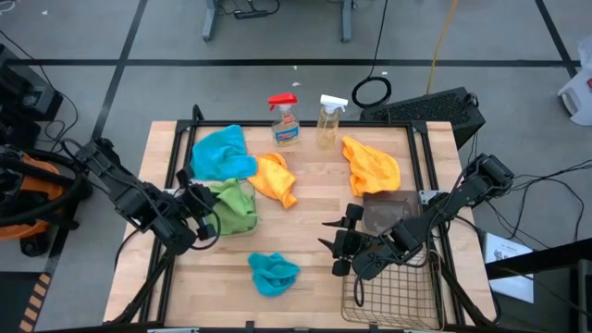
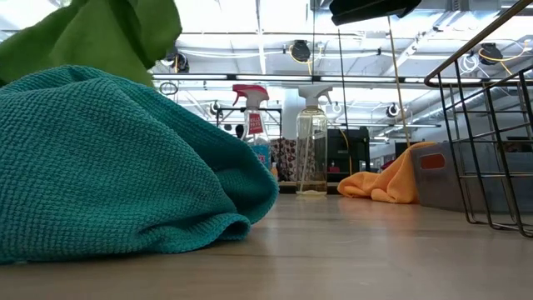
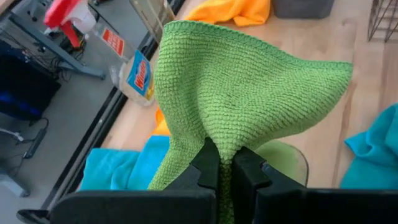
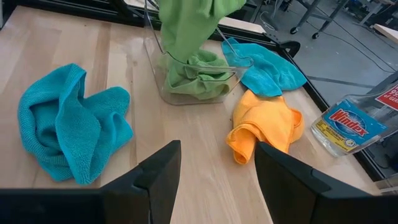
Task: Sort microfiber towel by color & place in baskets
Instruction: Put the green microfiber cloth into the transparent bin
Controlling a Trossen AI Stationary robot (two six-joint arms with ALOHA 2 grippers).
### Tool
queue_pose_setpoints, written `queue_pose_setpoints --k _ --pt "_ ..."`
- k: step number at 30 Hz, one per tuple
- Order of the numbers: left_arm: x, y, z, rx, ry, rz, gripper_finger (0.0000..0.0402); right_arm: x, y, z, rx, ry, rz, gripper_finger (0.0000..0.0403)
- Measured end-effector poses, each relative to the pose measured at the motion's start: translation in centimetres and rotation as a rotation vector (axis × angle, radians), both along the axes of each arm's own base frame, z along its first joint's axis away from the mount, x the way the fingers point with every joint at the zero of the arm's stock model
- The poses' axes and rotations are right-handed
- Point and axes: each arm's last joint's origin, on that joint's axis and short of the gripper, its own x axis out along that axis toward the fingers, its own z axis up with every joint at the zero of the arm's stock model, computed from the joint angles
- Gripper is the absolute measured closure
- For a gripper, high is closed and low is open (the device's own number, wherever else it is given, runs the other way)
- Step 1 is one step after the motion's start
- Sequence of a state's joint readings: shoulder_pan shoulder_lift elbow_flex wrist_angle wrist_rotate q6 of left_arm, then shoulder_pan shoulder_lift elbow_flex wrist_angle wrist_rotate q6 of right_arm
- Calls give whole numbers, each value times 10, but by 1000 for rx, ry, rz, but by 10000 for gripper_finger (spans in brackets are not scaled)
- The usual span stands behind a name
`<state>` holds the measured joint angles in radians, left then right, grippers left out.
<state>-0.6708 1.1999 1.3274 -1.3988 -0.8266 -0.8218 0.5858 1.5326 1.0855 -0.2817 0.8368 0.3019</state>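
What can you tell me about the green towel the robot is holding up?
The green towel is a fuzzy, waffle-textured cloth, bright green. The left gripper is shut on a pinched fold of it, so it hangs in a draped, crumpled peak above the clear tub. Another green towel already lies bunched inside that tub, and the held one's lower end dips down to it. Its far side is hidden.

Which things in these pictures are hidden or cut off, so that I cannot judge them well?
- Clear plastic tub: in the high view, the green towels and the left gripper cover it.
- Dark grey bin: its inside is only partly visible; the right arm crosses it in the high view.
- Wire-mesh basket: the low view's right edge cuts it off.
- Low view: the turquoise towel blocks the table's left part.
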Motion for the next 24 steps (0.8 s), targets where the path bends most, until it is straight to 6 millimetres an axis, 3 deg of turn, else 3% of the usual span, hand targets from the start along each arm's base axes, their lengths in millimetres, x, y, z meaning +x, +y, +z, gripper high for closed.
queue_pose_setpoints --k 24 --pt "-1 0 -64 -29 105 103 384 4 -2 1 36 -1 32 212"
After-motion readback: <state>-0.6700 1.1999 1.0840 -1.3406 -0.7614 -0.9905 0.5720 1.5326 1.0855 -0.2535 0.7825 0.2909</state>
